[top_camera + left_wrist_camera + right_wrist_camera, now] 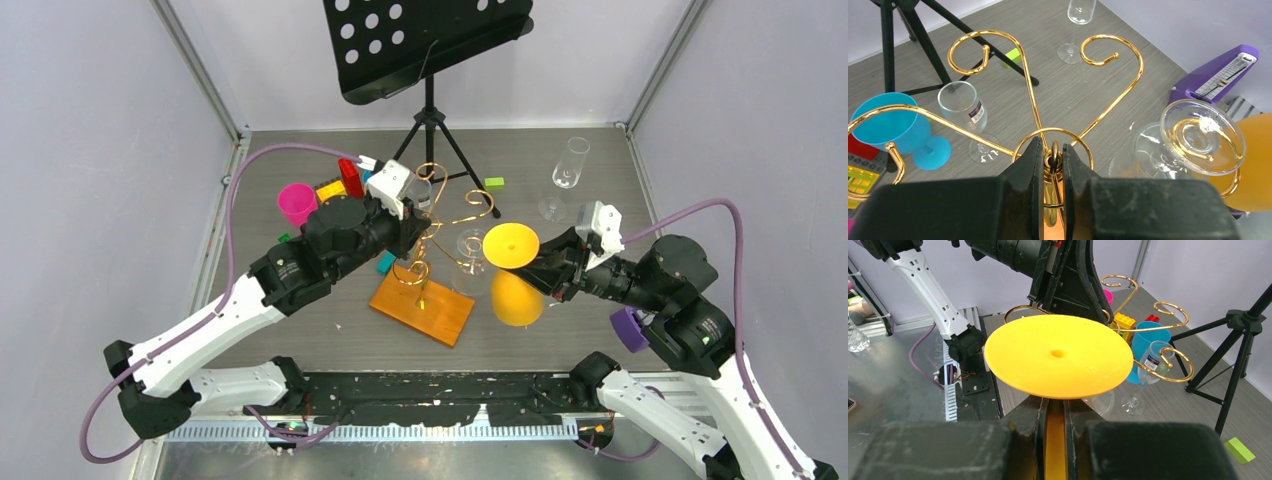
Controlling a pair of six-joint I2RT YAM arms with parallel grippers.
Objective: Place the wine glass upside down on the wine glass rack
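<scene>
Right pincer (pixel 1054 412) is clamped narrowly on the stem of the yellow wine glass (pixel 1058 355), foot uppermost, at three o'clock of the wine glass rack (pixel 420 308). Left pincer (pixel 1053 160) grips the rack's central stem.

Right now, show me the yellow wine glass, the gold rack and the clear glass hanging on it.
yellow wine glass (pixel 510 245), top view, on its round foot.
gold rack (pixel 422 310), top view, on its orange base.
clear glass (pixel 1203 136), left wrist view, on its upturned foot.
</scene>
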